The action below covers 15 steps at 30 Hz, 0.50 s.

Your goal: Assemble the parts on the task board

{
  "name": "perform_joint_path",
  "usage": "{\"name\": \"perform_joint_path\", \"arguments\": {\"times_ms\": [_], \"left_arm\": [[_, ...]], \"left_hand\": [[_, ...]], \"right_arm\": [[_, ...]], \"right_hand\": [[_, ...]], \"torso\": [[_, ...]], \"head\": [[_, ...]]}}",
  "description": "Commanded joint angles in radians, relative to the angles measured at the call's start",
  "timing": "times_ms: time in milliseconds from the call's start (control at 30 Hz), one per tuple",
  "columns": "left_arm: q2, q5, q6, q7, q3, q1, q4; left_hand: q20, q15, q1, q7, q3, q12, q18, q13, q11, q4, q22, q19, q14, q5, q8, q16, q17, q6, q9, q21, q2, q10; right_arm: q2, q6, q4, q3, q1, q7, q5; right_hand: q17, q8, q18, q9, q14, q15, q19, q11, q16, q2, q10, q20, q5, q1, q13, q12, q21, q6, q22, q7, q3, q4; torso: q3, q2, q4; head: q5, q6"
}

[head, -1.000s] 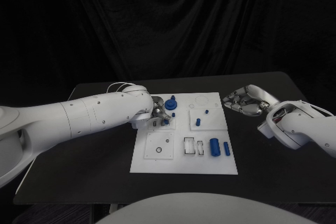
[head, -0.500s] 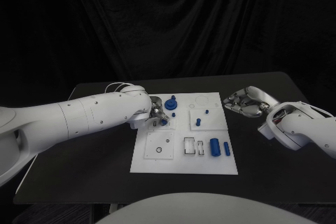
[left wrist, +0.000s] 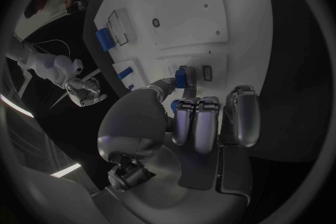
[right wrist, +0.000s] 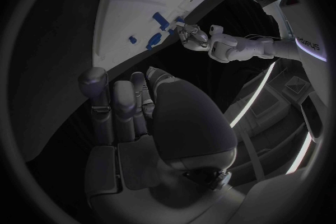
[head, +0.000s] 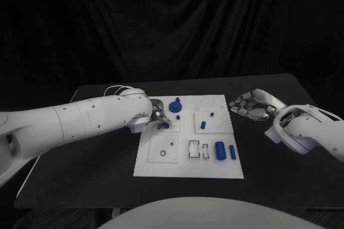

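**Left hand on a blue part at the board's far-left corner**

We see the table (head: 100,164) carrying the board (head: 188,164) at its middle. Our left hand (head: 159,115) sits over the board's 10 o'clock corner, pinching a small blue peg (left wrist: 181,77) between thumb and fingertip, the other fingers (left wrist: 198,123) curled alongside. Just at the hand's 2 o'clock stands a blue knob (head: 175,107). Our right hand (head: 251,104) hovers off the board's 2 o'clock edge, fingers loosely curled, holding nothing. A blue cylinder (head: 220,150) and a slim pin (head: 231,150) lie at the board's 4 o'clock.
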Motion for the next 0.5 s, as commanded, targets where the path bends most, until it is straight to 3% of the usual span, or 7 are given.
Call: {"name": "perform_joint_path", "arguments": {"times_ms": [33, 300, 500], "left_arm": [[-0.007, 0.002, -0.025, -0.003, 0.001, -0.003, 0.014], [-0.016, 0.002, -0.043, 0.001, 0.001, -0.007, 0.02], [-0.019, 0.002, -0.057, 0.008, 0.001, -0.011, 0.022]], "left_hand": [[-0.002, -0.002, -0.013, -0.001, 0.011, 0.003, 0.004, 0.263, 0.003, 0.0, 0.025, -0.006, 0.104, -0.009, -0.006, 0.007, 0.263, 0.007, 0.002, -0.005, -0.004, 0.105], [0.0, 0.0, -0.036, 0.001, 0.032, 0.003, 0.005, 0.263, 0.005, 0.005, 0.022, -0.009, 0.104, -0.046, -0.015, 0.007, 0.263, 0.007, 0.008, -0.009, -0.006, 0.105], [0.0, 0.0, -0.039, 0.001, 0.035, 0.003, 0.006, 0.263, 0.005, 0.007, 0.021, -0.01, 0.104, -0.05, -0.016, 0.007, 0.263, 0.007, 0.009, -0.011, -0.006, 0.105]], "right_arm": [[-0.002, 0.009, -0.001, 0.001, -0.003, -0.016, -0.001], [0.0, 0.011, -0.002, 0.001, -0.004, -0.017, -0.001], [0.001, 0.012, -0.003, 0.001, -0.005, -0.017, -0.001]], "right_hand": [[-0.001, -0.005, 0.019, -0.001, -0.007, -0.002, -0.007, 0.001, -0.003, -0.002, -0.007, -0.002, 0.007, 0.01, -0.001, -0.006, -0.003, 0.008, 0.04, 0.0, 0.006, 0.001], [-0.001, -0.005, 0.019, -0.001, -0.007, -0.002, -0.007, 0.001, -0.003, -0.002, -0.007, -0.002, 0.007, 0.01, -0.001, -0.006, -0.003, 0.008, 0.04, 0.0, 0.006, 0.001], [-0.002, -0.006, 0.019, -0.001, -0.008, -0.002, -0.008, 0.001, -0.004, -0.003, -0.011, -0.002, 0.007, 0.01, -0.006, -0.01, -0.006, 0.008, 0.039, 0.001, 0.007, 0.001]], "torso": [[-0.0003, 0.0, -0.0007], [-0.0001, -0.001, 0.0027], [0.0003, 0.001, 0.0008]], "head": [[0.001, 0.0], [0.0, 0.0], [0.002, 0.0]]}}
